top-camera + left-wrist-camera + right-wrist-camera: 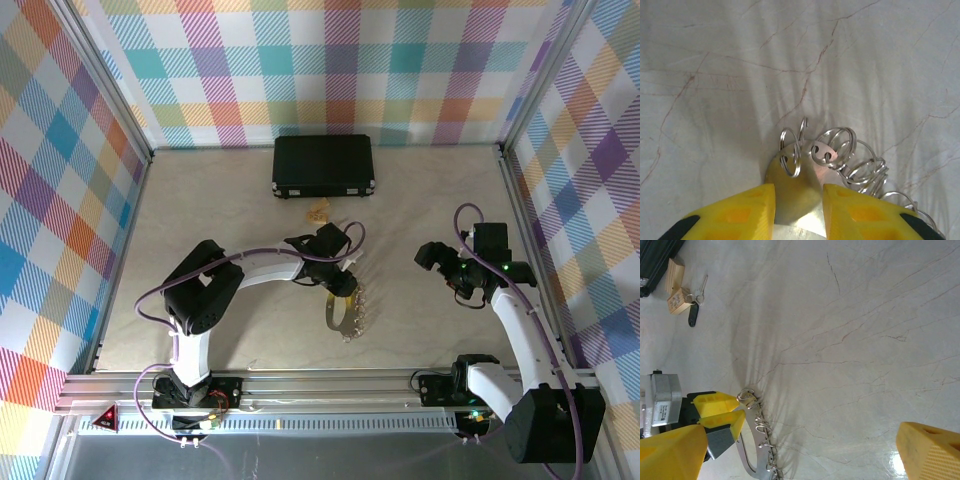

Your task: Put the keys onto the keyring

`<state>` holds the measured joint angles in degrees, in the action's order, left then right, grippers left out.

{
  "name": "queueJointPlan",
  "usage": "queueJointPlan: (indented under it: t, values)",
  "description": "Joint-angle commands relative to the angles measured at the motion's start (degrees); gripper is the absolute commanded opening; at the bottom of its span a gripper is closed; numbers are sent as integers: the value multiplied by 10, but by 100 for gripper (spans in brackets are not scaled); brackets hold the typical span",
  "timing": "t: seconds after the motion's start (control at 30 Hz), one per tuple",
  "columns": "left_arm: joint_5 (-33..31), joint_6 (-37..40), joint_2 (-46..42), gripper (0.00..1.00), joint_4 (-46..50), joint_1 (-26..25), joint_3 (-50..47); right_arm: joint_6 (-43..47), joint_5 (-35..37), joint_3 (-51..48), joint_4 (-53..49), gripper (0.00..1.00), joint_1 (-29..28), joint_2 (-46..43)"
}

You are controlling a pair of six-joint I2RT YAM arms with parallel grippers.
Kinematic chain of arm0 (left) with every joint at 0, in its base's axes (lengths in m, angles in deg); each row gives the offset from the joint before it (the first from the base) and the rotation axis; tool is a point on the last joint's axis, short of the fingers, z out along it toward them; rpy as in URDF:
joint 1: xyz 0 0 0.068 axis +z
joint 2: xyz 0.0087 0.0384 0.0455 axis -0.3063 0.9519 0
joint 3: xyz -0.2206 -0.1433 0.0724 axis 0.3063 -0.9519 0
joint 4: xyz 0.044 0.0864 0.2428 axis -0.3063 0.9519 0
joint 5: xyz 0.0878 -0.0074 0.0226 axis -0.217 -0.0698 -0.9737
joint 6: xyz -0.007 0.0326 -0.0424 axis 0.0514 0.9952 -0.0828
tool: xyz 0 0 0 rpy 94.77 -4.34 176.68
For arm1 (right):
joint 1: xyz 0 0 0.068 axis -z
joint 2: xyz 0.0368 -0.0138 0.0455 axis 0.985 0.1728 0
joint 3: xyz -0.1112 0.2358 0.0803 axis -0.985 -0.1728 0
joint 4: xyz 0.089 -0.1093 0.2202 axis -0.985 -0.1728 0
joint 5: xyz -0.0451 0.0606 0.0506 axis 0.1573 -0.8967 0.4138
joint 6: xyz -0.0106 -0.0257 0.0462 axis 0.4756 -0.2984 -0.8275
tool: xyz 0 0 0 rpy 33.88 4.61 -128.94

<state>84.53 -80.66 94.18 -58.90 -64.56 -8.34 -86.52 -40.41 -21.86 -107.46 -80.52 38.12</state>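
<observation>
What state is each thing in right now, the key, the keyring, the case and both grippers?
keyring: lying on the table, one edge under the left gripper.
left gripper: part open over the keyring.
right gripper: open, holding nothing.
black key: lying on the table by the tan wood piece, not on the keyring.
black case: shut, lying flat.

Seen from above and behind over the whole counter [200, 200]; from each wrist close and low, sharing the keyring [795, 197].
</observation>
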Motion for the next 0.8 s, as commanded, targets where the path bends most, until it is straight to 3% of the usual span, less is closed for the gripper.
queueJointPlan:
  t: [0.0,0.77]
  values:
    - [-1,16,11,28,-12,-1,16,7,4,23,-10,96,-4,5]
    - [-28,20,19,20,-35,-1,30,9,10,22,-17,97,-4,-7]
